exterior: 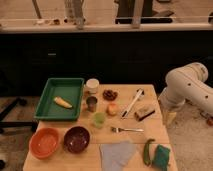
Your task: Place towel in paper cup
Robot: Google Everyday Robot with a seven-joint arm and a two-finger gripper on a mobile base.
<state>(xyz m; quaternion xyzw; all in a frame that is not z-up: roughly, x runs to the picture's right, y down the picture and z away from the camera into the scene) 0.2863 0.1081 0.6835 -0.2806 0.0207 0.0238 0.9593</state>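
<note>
The towel (117, 154), a pale grey-blue creased cloth, lies flat at the table's front edge. The paper cup (92, 85), short and white, stands upright at the back of the table beside the green tray. My gripper (170, 118) hangs from the white arm off the table's right side, well above the tabletop and far from both towel and cup. It is open with nothing in it.
A green tray (47, 105) holds a banana (62, 102). A dark metal cup (91, 103), a small green cup (99, 119), an orange bowl (44, 142), a purple bowl (76, 138), a fork (126, 129), a white brush (132, 102) and a teal sponge (161, 155) share the table.
</note>
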